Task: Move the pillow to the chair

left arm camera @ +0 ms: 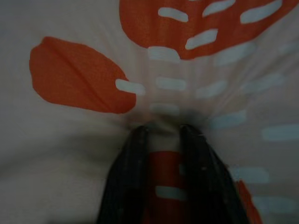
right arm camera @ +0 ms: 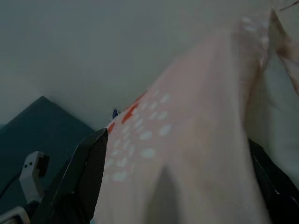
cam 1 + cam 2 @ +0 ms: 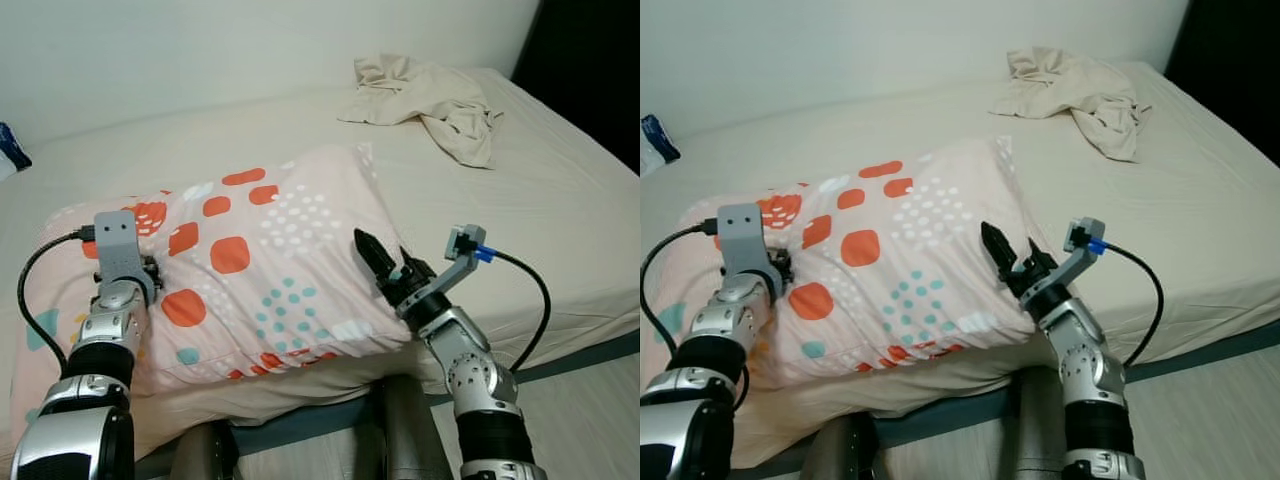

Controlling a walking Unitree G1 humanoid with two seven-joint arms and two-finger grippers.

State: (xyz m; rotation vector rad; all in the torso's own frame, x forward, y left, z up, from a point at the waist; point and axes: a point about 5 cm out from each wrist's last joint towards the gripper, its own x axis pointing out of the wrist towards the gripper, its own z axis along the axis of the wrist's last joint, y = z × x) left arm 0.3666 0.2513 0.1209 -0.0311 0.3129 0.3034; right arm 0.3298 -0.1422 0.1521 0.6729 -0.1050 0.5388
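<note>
Fingers of the left gripper [image 1: 161,133] are drawn narrow, pinching a small fold of the pillow [image 3: 260,260] fabric; the wrist view shows the cloth puckered between the two black tips, beside an orange blotch. Head views put this gripper at the pillow's end nearest the bed's [image 3: 560,190] left edge, pressed into the top surface, its grey wrist block standing above it and a black cable looping off to the side.

Fingers of the right gripper [image 3: 385,268] are spread wide, straddling the pillow's opposite end: the right wrist view shows one black finger [image 2: 86,172] on one side of the pink cloth and the other just visible on the far side, with fabric filling the gap. Whether they press on the cloth, cannot tell.

Pillow: pink, printed with orange blotches, teal dots and white dashes. Lies on the bed along its near edge, long axis running across, near long side overhanging that edge slightly. Both grippers touch it, one at each end.

Crumpled beige cloth [image 3: 430,100] sits near the bed's far right corner, well apart from the pillow. Blue-and-white object [image 3: 10,150] at the far left edge, too cut off to identify. Pale wall behind the bed.
</note>
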